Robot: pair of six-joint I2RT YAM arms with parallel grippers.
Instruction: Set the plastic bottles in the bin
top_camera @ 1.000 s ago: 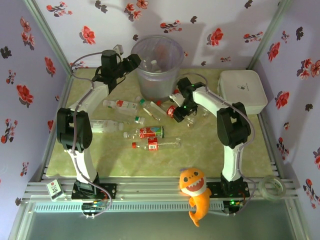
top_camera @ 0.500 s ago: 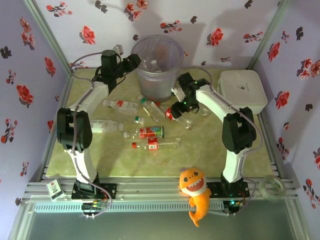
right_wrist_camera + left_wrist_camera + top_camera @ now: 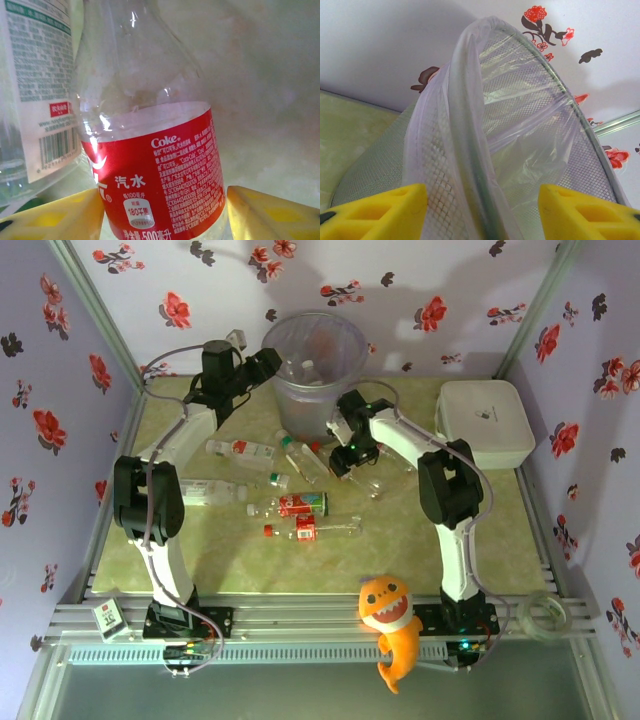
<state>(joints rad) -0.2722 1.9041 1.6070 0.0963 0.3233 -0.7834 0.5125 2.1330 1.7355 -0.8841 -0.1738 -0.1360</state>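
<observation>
The bin [image 3: 312,405] stands at the back of the green mat, with a white-capped bottle [image 3: 306,368] inside. My left gripper [image 3: 268,362] is at its left rim. In the left wrist view the bin's rim [image 3: 465,125] and its liner run between my yellow fingers [image 3: 380,210], which stand well apart; my left gripper [image 3: 482,210] is open. My right gripper [image 3: 345,455] is low on the mat in front of the bin. It is part open around a clear plastic bottle [image 3: 160,165] with a red Coke label. A white-labelled bottle [image 3: 40,75] lies right beside it.
Several plastic bottles lie on the mat left of centre, such as one by the left arm [image 3: 240,450] and two red-labelled ones [image 3: 300,504] [image 3: 310,530]. A white lidded box [image 3: 485,423] sits at the back right. An orange plush [image 3: 390,625] hangs on the front rail.
My right gripper has swung left towards the bin's front. The left arm has stayed at the bin's rim.
</observation>
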